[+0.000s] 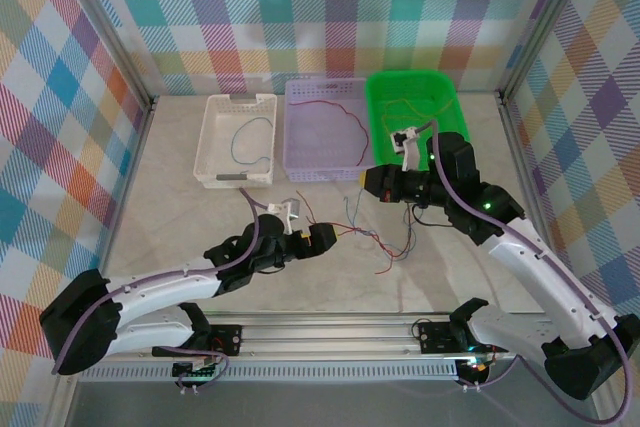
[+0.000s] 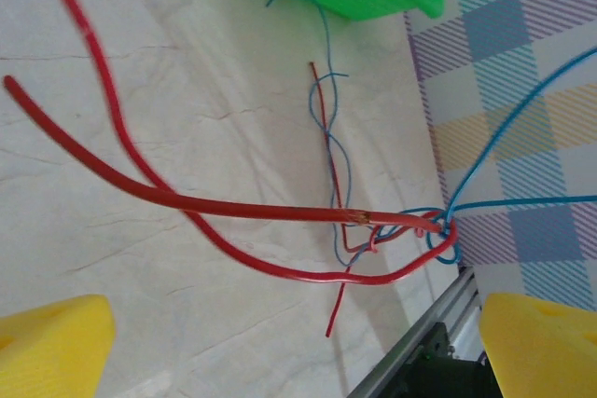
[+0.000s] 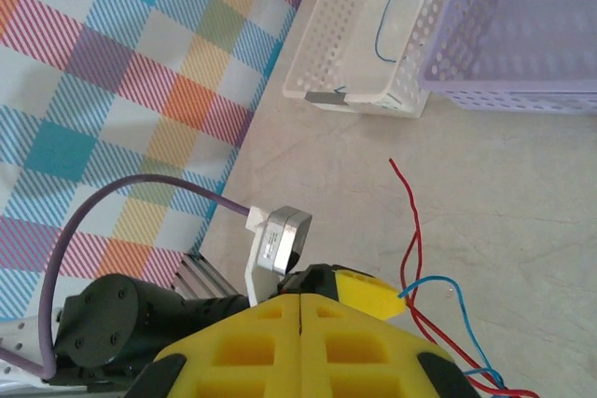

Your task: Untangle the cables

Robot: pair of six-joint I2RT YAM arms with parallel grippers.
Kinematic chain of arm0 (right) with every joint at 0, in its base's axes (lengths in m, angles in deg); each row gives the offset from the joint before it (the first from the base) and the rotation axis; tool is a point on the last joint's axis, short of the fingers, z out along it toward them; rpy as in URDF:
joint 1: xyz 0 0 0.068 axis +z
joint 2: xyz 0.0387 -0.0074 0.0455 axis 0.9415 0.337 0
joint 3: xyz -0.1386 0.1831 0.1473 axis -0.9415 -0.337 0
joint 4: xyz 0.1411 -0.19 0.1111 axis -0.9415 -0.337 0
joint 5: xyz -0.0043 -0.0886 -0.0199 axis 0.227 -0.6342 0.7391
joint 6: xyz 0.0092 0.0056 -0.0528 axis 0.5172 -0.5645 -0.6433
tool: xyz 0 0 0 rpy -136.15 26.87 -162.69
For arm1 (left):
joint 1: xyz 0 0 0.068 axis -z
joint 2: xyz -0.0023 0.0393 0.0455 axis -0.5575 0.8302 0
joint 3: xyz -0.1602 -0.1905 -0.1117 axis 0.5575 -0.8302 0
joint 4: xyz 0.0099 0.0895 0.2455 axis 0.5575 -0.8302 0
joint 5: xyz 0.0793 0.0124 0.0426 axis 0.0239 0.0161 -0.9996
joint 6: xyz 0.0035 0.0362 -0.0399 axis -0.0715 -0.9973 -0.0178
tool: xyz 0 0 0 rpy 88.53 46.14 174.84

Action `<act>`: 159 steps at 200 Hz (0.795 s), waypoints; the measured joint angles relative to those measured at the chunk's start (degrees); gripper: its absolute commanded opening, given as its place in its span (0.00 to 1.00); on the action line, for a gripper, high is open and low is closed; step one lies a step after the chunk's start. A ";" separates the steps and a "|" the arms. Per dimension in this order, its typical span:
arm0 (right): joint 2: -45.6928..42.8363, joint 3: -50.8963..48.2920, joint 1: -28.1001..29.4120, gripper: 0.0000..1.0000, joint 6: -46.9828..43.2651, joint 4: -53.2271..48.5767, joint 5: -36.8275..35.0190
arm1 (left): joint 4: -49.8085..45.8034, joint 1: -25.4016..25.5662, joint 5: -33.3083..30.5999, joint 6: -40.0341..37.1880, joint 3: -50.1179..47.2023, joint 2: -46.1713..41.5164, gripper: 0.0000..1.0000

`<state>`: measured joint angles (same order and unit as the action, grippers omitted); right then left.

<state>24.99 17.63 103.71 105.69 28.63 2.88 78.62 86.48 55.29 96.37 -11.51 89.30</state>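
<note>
- White basket (image 1: 237,139) sits far left in the back row, side against the lavender one. One blue wire (image 3: 382,25) is curled on its floor.
- Bare surface (image 1: 180,217) runs from the white basket's front out to the left wall edge. That is the widest open room.
- Left tool (image 1: 333,235) is low over mid-surface, pointing right at the tangle. Its yellow fingers (image 2: 47,347) are spread wide with nothing between them.
- Lavender basket (image 1: 325,127) is in the middle of the row, with a red wire (image 1: 330,102) lying inside.
- Cables (image 1: 375,237): loose red and blue strands hang partly raised above the surface between the two arms, apart from the basket fronts and the near rail (image 1: 330,332). The left wrist view shows red and blue meeting in a knot (image 2: 438,230).
- Right tool (image 1: 363,180) is just in front of the lavender/green corner, pointing left. Its fingertips (image 3: 261,351) are pressed together. Red and blue strands run just beside them; can't tell if any is pinched.
- Green basket (image 1: 412,112) is far right in the row, near the right wall, with an olive wire (image 1: 420,102) inside. The right wrist overlaps its front rim.
</note>
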 measured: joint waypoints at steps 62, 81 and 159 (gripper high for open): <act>-2.19 -2.01 0.00 0.00 3.02 3.34 1.03 | 3.85 1.81 -3.45 2.67 0.00 3.45 0.82; -2.89 -2.32 0.00 0.00 3.65 3.93 1.05 | 4.24 1.92 -4.42 3.17 0.00 3.93 0.78; -3.52 -3.96 0.00 0.00 6.60 6.91 2.10 | 5.73 2.08 -7.37 4.42 0.00 5.55 0.56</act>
<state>21.47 13.67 103.71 112.29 35.54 4.98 84.34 88.56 47.92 100.79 -11.51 94.85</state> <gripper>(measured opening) 0.070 0.589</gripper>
